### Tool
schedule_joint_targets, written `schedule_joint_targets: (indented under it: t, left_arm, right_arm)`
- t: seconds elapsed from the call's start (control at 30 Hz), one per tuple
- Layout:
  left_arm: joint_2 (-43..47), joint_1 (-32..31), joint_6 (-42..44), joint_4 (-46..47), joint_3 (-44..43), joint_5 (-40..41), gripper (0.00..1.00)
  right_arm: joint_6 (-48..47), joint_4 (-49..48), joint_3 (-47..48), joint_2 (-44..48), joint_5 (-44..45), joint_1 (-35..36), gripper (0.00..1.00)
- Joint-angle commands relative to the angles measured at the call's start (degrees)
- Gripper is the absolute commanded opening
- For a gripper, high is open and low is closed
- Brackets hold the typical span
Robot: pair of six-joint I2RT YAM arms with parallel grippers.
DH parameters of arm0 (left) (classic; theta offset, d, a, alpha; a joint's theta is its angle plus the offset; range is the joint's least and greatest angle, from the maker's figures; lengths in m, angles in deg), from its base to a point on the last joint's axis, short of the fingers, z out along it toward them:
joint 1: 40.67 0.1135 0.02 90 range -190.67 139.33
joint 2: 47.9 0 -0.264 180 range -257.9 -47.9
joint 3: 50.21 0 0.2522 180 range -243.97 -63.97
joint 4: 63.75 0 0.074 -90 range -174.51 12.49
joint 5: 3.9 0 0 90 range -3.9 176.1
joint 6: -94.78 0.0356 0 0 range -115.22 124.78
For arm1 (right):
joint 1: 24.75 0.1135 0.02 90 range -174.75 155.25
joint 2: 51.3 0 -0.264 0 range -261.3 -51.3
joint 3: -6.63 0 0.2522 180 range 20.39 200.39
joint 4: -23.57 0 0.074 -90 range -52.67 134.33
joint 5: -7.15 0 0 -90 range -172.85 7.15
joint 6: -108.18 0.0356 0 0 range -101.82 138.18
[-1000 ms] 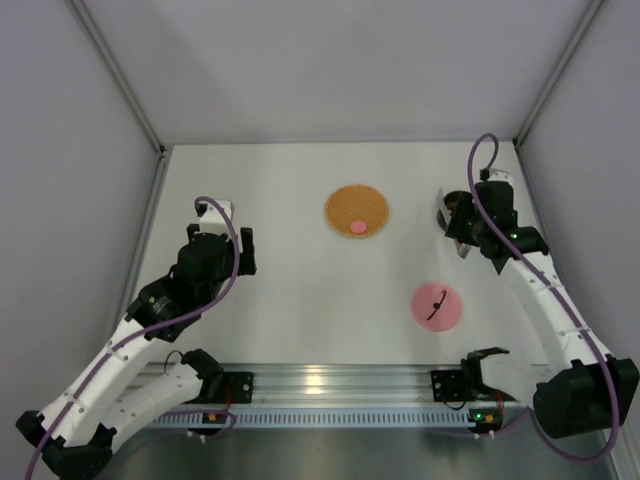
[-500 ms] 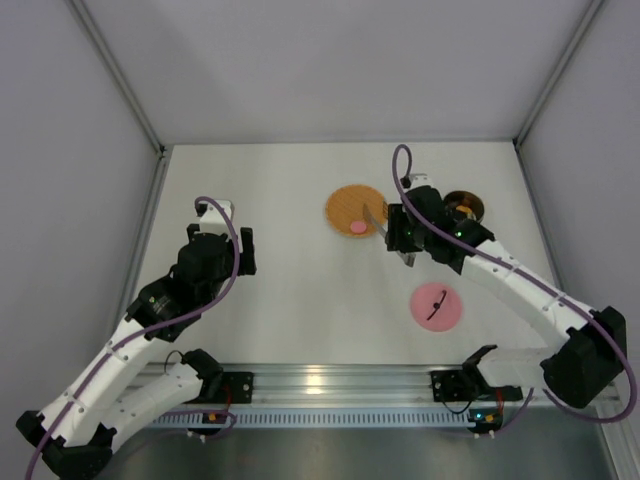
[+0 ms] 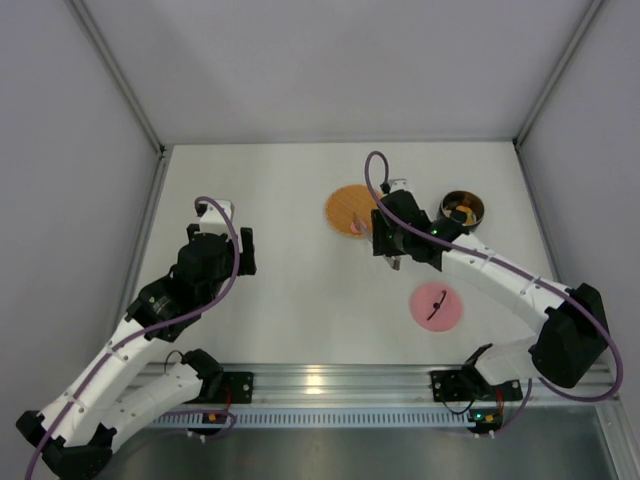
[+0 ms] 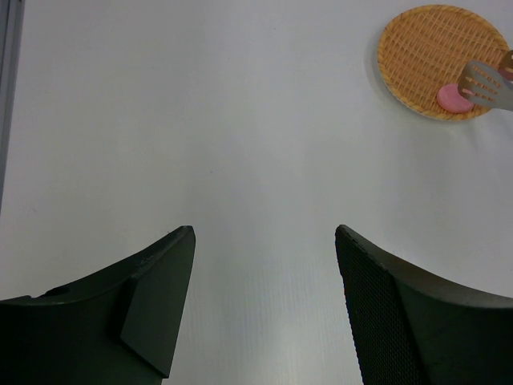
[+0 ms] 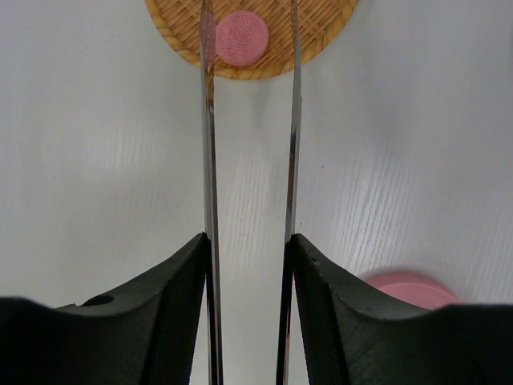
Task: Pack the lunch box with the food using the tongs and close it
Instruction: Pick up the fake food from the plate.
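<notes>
the top camera looked down from above and behind the arm bases over the whole table (image 3: 280, 200). the left wrist camera faced forward, well apart from the orange mat (image 4: 425, 48). the right wrist camera sat close, peering along the tongs (image 5: 209, 160) at that same mat, which all three views shared

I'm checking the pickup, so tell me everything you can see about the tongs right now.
The tongs are thin shiny metal, two slim arms running nearly parallel, apart. The right gripper holds them between its fingers. Their tips reach over the woven mat, one each side of the round pink piece; contact with it is unclear. One tip looks flat and slotted.
</notes>
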Motion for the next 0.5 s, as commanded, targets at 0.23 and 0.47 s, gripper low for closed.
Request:
schedule_joint_targets:
  t: [0.23,0.47]
  left_arm:
    - [-0.1,0.1,0.3,2.0,0.7,0.1,0.76]
    - [-0.1,0.0,0.3,2.0,0.6,0.0,0.76]
  right_arm:
    - [0.7,-4.9,4.2,-2.8,1.0,1.5,0.45]
    - [0.9,-5.3,4.1,-3.9,0.7,1.8,0.45]
